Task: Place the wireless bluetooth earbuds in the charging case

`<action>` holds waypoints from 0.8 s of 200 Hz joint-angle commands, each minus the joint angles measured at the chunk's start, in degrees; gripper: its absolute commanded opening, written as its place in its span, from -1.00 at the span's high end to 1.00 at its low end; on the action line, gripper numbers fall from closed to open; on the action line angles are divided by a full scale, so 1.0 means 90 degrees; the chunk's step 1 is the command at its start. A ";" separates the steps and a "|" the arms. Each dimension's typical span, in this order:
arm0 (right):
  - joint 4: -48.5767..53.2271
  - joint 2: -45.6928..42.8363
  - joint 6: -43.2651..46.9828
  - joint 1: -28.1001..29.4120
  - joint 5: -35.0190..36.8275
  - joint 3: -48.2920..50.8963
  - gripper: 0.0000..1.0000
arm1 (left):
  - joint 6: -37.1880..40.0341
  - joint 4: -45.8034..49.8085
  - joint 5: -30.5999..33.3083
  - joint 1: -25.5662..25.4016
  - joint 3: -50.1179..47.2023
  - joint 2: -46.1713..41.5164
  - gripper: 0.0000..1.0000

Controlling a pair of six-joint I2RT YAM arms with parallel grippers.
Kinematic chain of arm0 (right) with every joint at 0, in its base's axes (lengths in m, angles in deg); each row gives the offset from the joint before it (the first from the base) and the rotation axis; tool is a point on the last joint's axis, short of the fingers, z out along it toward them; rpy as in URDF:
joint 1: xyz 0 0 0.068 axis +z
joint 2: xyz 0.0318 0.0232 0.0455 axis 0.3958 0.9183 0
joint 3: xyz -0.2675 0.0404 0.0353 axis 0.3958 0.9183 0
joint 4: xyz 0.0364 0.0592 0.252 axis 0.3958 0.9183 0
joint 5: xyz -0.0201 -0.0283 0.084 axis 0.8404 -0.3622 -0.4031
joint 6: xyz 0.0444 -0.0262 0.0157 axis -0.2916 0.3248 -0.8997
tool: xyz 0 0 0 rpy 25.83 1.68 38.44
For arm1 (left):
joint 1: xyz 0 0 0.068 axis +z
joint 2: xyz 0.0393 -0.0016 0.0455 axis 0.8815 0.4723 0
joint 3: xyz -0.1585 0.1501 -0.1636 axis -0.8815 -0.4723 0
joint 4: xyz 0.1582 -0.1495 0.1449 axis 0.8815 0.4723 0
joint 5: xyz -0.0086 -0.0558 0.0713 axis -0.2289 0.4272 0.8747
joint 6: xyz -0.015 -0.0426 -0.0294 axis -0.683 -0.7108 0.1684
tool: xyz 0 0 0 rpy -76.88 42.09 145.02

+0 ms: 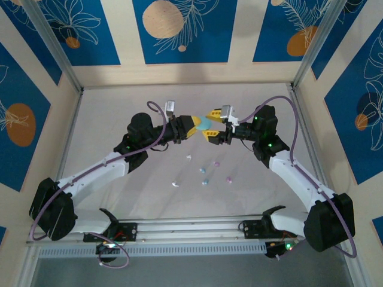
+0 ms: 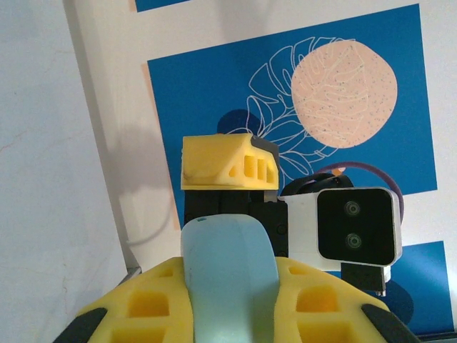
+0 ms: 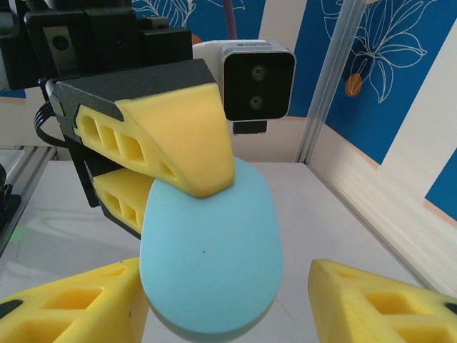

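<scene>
Light-blue charging case (image 1: 205, 124) is clamped in the left gripper (image 1: 195, 126) above the desk (image 1: 114, 110); six earbuds (image 1: 205, 180) lie loose on the desk. Left wrist view: case between closed fingers (image 2: 153, 307). Right wrist view: right gripper (image 3: 228, 314) half-open, straddling the case.

The pale table (image 1: 108, 113) carries six loose earbuds, all lying on the base side of the left pincer (image 1: 196, 124) and right pincer (image 1: 210, 124). The white pair (image 1: 188, 158) lies toward the left pincer, the blue pair (image 1: 201, 170) beneath their meeting point, and the pink pair (image 1: 216, 162) toward the right pincer.
</scene>
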 commanded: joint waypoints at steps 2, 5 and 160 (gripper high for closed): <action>-0.0185 0.0046 -0.0064 0.0041 0.0103 -0.0152 -0.18 | 0.0022 -0.0108 -0.0107 -0.0009 0.0053 -0.0107 0.88; -0.0189 0.0046 -0.0065 0.0045 0.0106 -0.0150 -0.18 | 0.0026 -0.0109 -0.0108 -0.0009 0.0054 -0.0106 0.88; 0.0749 -0.0037 -0.0499 -0.0169 -0.0632 -0.0400 0.40 | 0.1328 0.0814 0.0184 0.0003 0.0176 -0.0359 -0.18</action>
